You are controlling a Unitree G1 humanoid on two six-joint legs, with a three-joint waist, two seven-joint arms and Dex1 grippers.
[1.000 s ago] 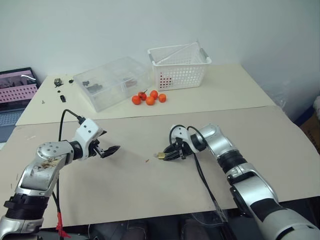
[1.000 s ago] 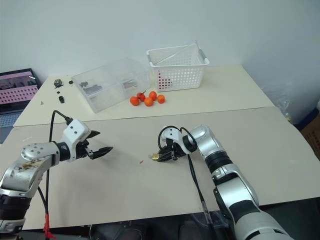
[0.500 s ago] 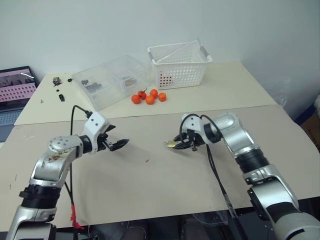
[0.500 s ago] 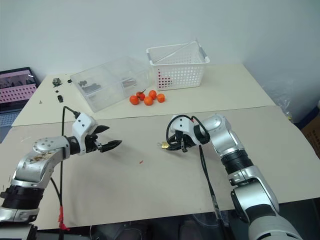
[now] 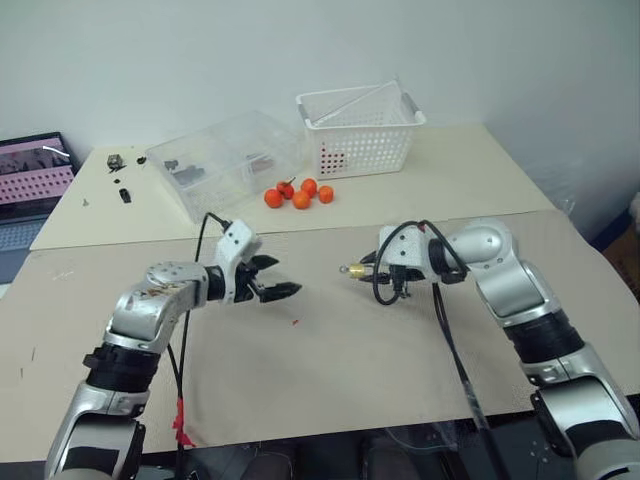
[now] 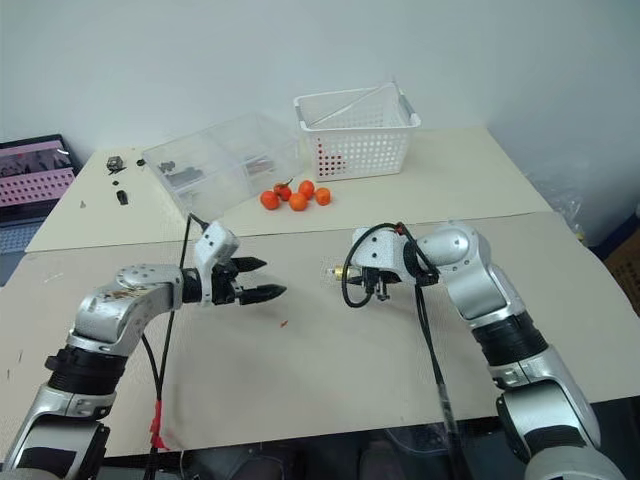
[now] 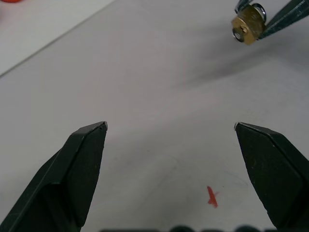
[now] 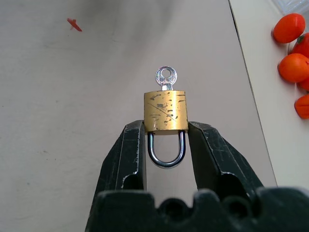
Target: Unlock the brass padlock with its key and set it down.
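Note:
The brass padlock (image 8: 165,111) is a small golden block with a silver shackle, held above the beige table (image 5: 330,370). My right gripper (image 8: 165,128) is shut on its lower sides, with the shackle between the fingers. A silver key (image 8: 165,77) sticks out of the padlock's far end. In the head views the padlock (image 5: 355,269) hangs at the centre, pointing toward my left gripper (image 5: 285,278). That gripper is open and empty, a short way to the padlock's left. Its wrist view shows the padlock (image 7: 247,28) ahead, beyond the open left gripper (image 7: 170,126).
A tiny red speck (image 5: 294,322) lies on the table between the arms. At the back are a clear plastic box (image 5: 225,165), a white basket (image 5: 360,130) and several small orange fruits (image 5: 298,193). A screen (image 5: 35,170) stands at the far left.
My right gripper has risen off the table with the padlock, shifted right and rolled. My left gripper has swung right toward the padlock, staying open.

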